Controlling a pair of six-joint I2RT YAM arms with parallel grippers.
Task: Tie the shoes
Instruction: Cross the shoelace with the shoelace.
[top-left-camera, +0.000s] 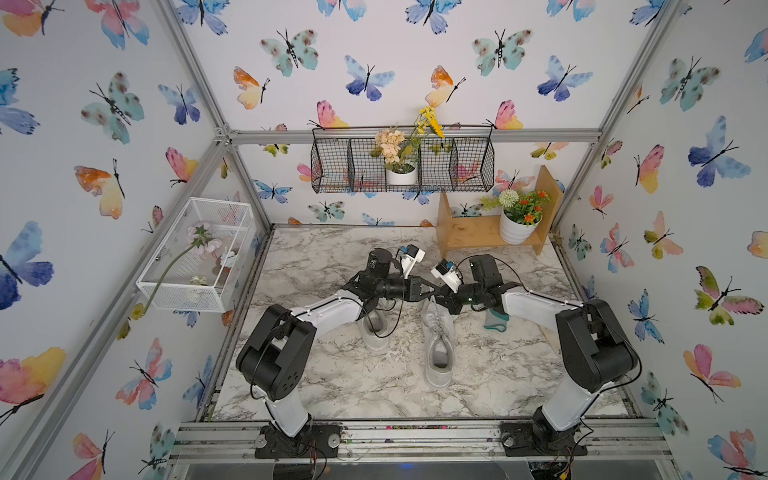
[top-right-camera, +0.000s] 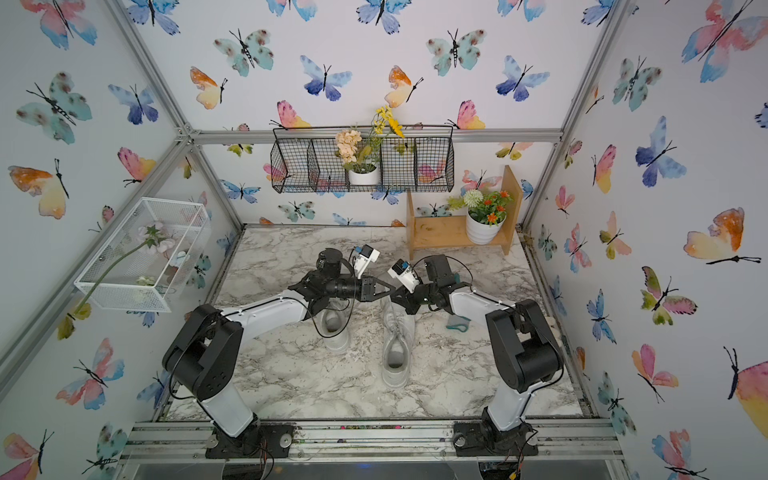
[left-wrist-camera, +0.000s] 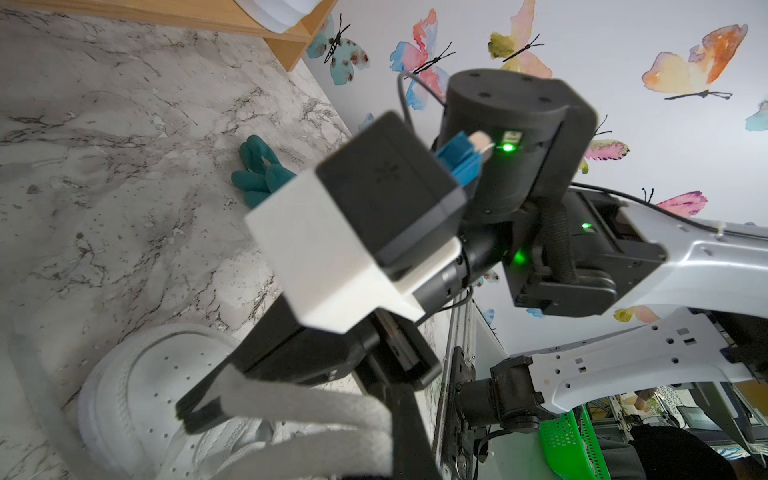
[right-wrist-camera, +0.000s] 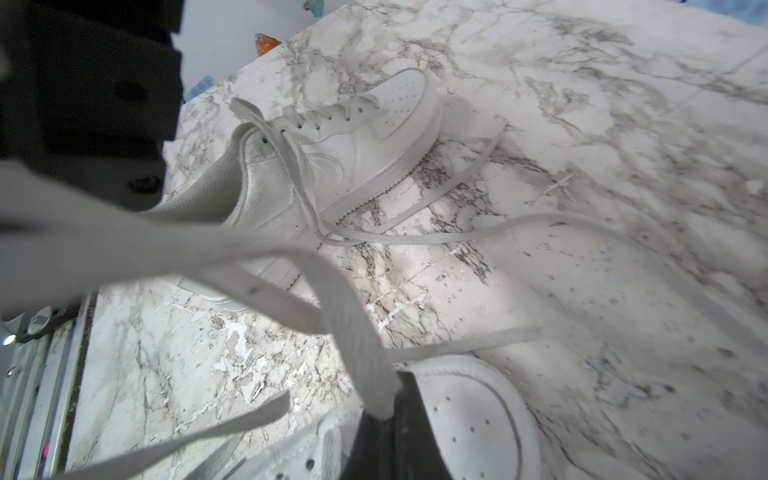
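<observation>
- The white low-top lace-up right sneaker (top-left-camera: 439, 349) stands upright on the grey-veined white marble tabletop (top-left-camera: 332, 386). Its toe points toward the back wall and its heel toward the arm bases.
- The matching white left sneaker (top-left-camera: 376, 332) stands just beside it, partly hidden under the left arm.
- In the right wrist view, the left sneaker (right-wrist-camera: 353, 141) has its loose white laces (right-wrist-camera: 415, 239) trailing untied across the marble.
- The black left gripper (top-left-camera: 430, 288) and the black right gripper (top-left-camera: 441, 294) meet tip to tip above the toe end of the right sneaker, raised off the table.
- The right gripper (left-wrist-camera: 195, 411) is clenched. In the left wrist view its tips pinch a flat white lace (left-wrist-camera: 299, 405) that comes up from the right sneaker.
- The left gripper's jaws are pressed together too. The lace bends back in a loop close to it and seems pinched there, though that part is blurred.
- In the right wrist view the same lace (right-wrist-camera: 353, 324) runs as a slack band down to a black fingertip (right-wrist-camera: 395, 424).
- A crumpled teal-green glove (top-left-camera: 495, 322) lies on the marble near the right arm, apart from both sneakers.
</observation>
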